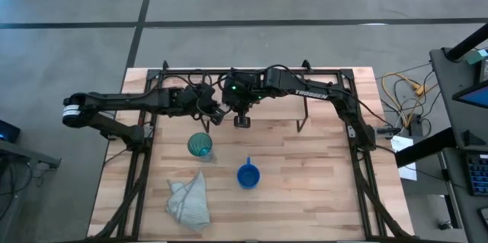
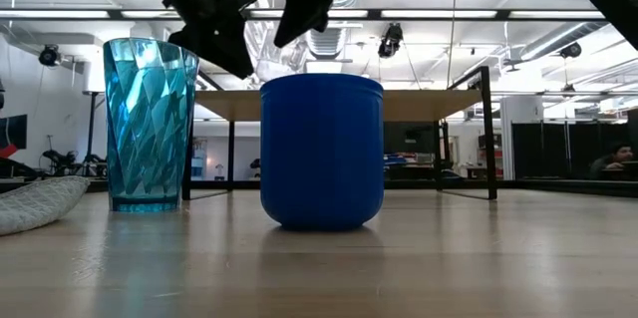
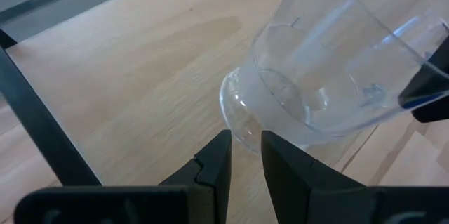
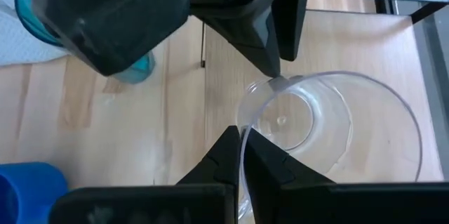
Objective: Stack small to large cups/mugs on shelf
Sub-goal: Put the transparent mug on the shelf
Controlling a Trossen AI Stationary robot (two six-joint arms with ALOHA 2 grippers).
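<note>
The small clear glass cup (image 4: 330, 126) hangs tilted in the air between my two grippers, in front of the shelf (image 2: 429, 106). My right gripper (image 4: 243, 155) is shut on its rim. My left gripper (image 3: 245, 159) stands narrowly open, its tips just at the cup's base (image 3: 270, 112). The teal tumbler (image 1: 200, 145) and the blue mug (image 1: 248, 174) stand upright on the table on their bases, nearer the front edge. In the low view the tumbler (image 2: 150, 124) and mug (image 2: 321, 149) stand before the shelf. My right gripper pinches the glass cup's rim (image 4: 245, 122) between its two fingers, one inside the cup and one outside. It comes from above, slanting down. The cup is lifted clear of the table and tilted, base toward the left gripper. My left gripper: I cannot tell whether its tips touch the cup's base.
A pale green-grey cloth (image 1: 189, 201) lies crumpled near the table's front left. A larger black frame (image 1: 358, 132) edges the table on both sides. The shelf's black legs (image 1: 303, 117) stand toward the far side, under the arms. Bare wood lies right of the mug.
</note>
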